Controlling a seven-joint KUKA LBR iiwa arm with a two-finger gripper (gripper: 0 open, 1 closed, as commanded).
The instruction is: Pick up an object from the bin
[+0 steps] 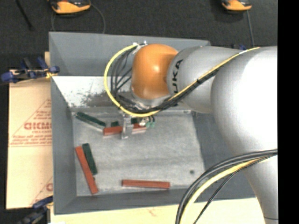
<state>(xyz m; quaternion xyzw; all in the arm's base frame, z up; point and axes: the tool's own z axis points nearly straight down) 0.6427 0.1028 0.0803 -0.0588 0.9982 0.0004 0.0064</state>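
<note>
My tool (126,130) is low in the upper middle of the bin (63,139), just below the orange cover (150,71) and right over a red bar (112,131). That bar is flat, slim and brick-red. It lies almost level across the frame, with the tool crossing its middle. I cannot tell whether the tool is apart, together or clamped on it. A green bar (91,120) lies just to its upper left. At lower left a red strip (87,171) and a green strip (89,158) lie side by side, and a bottom red bar (145,184) lies along the lower edge. The arm (224,78) reads "KUKA"
</note>
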